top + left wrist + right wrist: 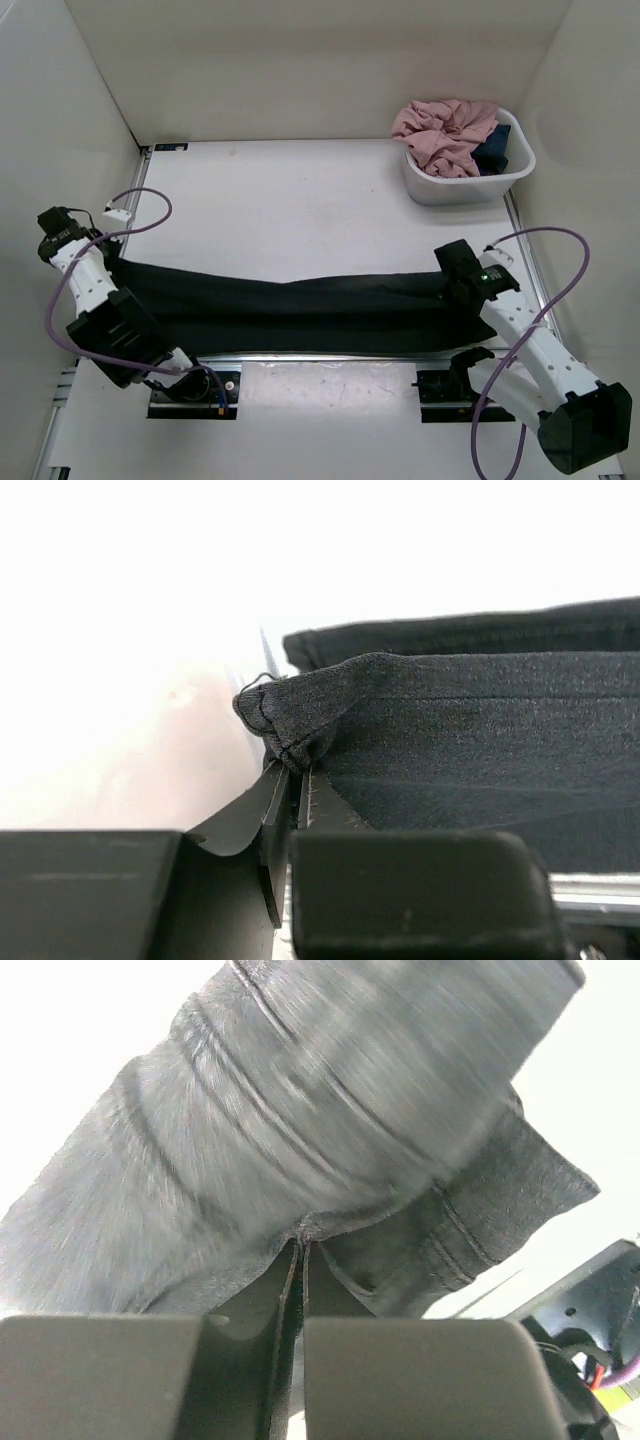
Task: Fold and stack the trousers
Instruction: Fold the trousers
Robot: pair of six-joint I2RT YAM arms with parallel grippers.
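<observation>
Black trousers [300, 305] lie stretched in a long band along the near edge of the desk [280, 200], nearly side to side. The left gripper [297, 785] is clenched on their left end, the right gripper [301, 1255] on their right end. Far right corner: bin [440, 190] of clothes.

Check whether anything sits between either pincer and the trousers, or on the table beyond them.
Nothing visible. The left pincer and right pincer each clamp one end of the trousers. The table beyond them shows bare; the white tub of clothes stands apart at the far right corner.
</observation>
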